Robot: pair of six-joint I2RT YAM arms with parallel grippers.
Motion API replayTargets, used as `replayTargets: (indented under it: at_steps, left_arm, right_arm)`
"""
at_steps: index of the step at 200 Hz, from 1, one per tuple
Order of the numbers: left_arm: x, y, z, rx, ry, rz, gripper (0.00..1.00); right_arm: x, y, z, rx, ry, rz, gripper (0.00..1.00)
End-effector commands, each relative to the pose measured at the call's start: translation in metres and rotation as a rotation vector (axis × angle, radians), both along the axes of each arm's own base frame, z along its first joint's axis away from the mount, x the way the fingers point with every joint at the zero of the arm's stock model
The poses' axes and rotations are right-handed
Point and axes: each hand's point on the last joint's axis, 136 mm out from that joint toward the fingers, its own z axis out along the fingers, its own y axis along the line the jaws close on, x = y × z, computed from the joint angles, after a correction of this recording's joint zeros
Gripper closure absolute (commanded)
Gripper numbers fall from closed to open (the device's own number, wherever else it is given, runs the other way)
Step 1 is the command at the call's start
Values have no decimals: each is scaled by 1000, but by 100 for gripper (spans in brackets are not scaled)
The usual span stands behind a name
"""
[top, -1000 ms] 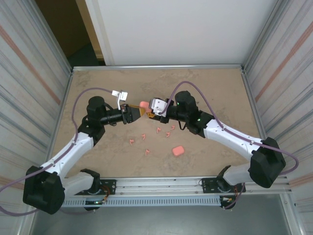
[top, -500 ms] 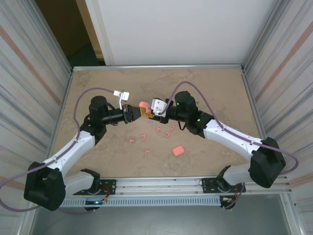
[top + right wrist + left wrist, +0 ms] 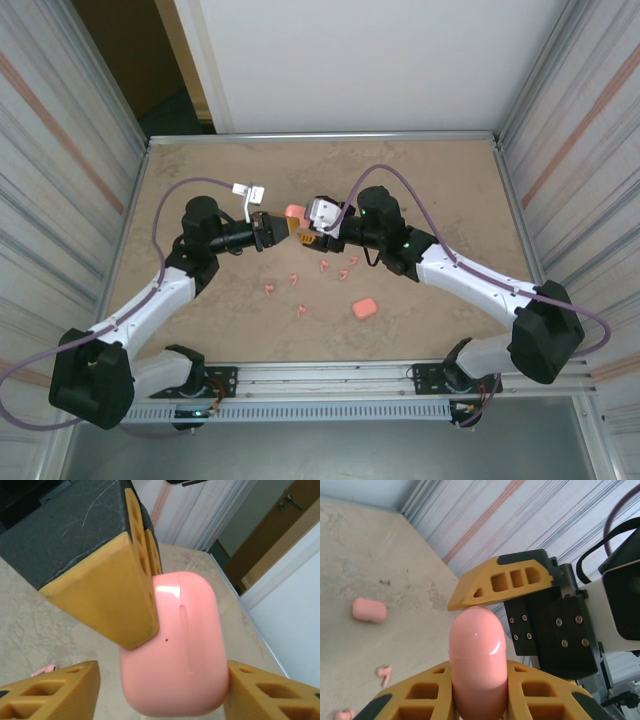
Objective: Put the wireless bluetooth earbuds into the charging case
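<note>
My left gripper [image 3: 278, 228] is shut on a pink rounded charging case [image 3: 293, 212], lid closed, held above the table's middle. In the left wrist view the case [image 3: 477, 660] stands up between my left gripper's [image 3: 477, 680] yellow fingers. My right gripper [image 3: 303, 236] faces it, open. In the right wrist view its fingers [image 3: 50, 690] straddle the case [image 3: 175, 650], with a gap on the left side. Several tiny pink earbuds [image 3: 325, 265] lie scattered on the table below; two earbuds show in the left wrist view and another earbud [image 3: 44, 669] in the right wrist view.
A second pink case [image 3: 364, 307] lies closed on the table near the front right, and the same case [image 3: 369, 611] shows in the left wrist view. Striped walls [image 3: 560, 150] enclose the tan table [image 3: 440, 180] on both sides.
My left arm has edged to the right towards the case, closing the distance to the right gripper. The right arm has barely moved.
</note>
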Motion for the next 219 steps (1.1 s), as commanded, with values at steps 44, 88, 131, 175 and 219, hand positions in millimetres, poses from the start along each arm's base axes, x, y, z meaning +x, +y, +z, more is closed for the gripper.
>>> replayTargets:
  at_steps: [44, 88, 131, 175, 219]
  left_arm:
    - [0, 6, 17, -54, -265, 54, 100]
    - [-8, 12, 24, -77, -505, 113, 100]
    - [-30, -2, 23, -43, -739, 97, 100]
    - [-37, -9, 24, -53, -805, 61, 100]
    - [-41, -13, 24, -70, -817, 29, 100]
  right_arm:
    - [-16, -12, 28, 225, 229, 6, 2]
    - [-12, -30, 38, 394, 368, 15, 0]
    - [-18, -35, 41, 487, 471, 66, 0]
    - [-19, -40, 43, 552, 490, 65, 0]
    - [-18, -38, 48, 572, 499, 83, 0]
